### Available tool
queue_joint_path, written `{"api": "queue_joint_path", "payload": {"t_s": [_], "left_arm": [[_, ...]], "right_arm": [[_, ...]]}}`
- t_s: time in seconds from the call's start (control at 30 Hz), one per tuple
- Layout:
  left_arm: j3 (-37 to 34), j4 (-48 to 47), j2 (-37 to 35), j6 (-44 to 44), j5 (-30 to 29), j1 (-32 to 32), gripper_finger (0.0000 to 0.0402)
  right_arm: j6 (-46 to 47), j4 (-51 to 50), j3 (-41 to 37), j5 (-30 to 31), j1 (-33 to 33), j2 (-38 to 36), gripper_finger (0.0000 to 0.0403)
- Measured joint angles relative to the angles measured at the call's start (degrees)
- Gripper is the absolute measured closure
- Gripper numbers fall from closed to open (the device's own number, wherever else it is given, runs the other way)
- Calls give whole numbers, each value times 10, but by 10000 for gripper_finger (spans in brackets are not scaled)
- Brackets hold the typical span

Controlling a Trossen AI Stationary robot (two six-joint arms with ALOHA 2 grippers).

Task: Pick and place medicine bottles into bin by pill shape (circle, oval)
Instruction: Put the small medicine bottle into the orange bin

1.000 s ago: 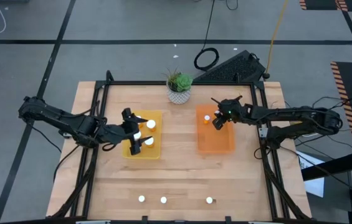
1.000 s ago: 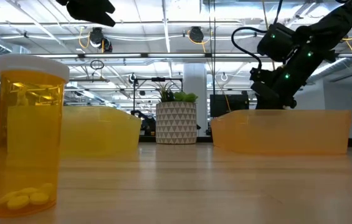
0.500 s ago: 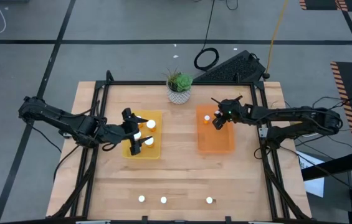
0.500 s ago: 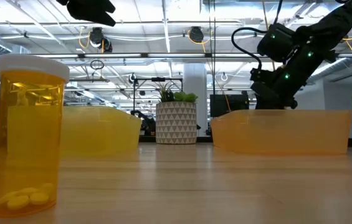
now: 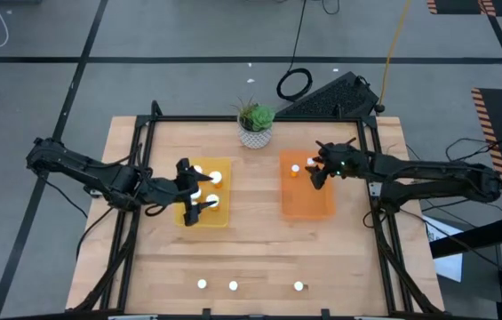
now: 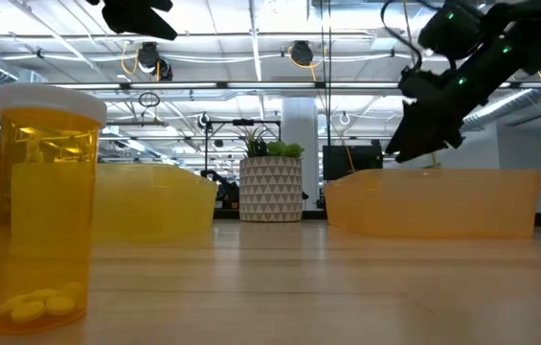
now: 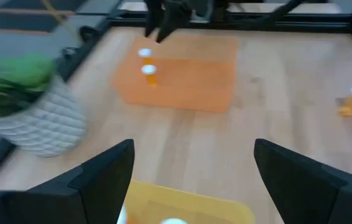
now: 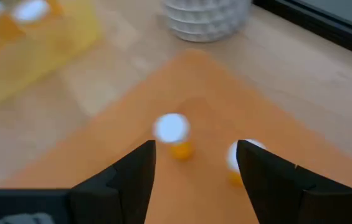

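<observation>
The right gripper [image 5: 319, 165] had lifted clear of the orange bin [image 5: 308, 200] — fingers spread, empty — leaving two bottles [image 8: 173, 133] inside; one more sorted.

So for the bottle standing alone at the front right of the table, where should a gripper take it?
That bottle stands upright with its white cap up, and the nearest other bottle is well clear of it. Probably best to come straight down from above and close the fingers on the body just under the cap. Its round shape means any side would do.
</observation>
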Motion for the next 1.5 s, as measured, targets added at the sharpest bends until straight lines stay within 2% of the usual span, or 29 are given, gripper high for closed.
{"api": "queue_joint_path", "payload": {"t_s": [0.07,0.33,0.57,0.9,1.23,1.5], "left_arm": [[0,1,2,-19,21,-9,66],[3,8,64,-53,27,-76,67],[3,7,119,-147,14,-182,67],[3,-11,227,-296,-26,-322,67],[3,-9,303,-395,-31,-388,67],[3,34,371,-456,-57,-413,67]], "right_arm": [[7,-13,0,2,29,-22,184],[27,-21,0,4,123,-89,183],[34,-21,1,4,149,-123,183],[63,17,1,5,189,-126,183],[73,44,1,20,225,-126,183],[55,124,1,29,263,-121,183]]}}
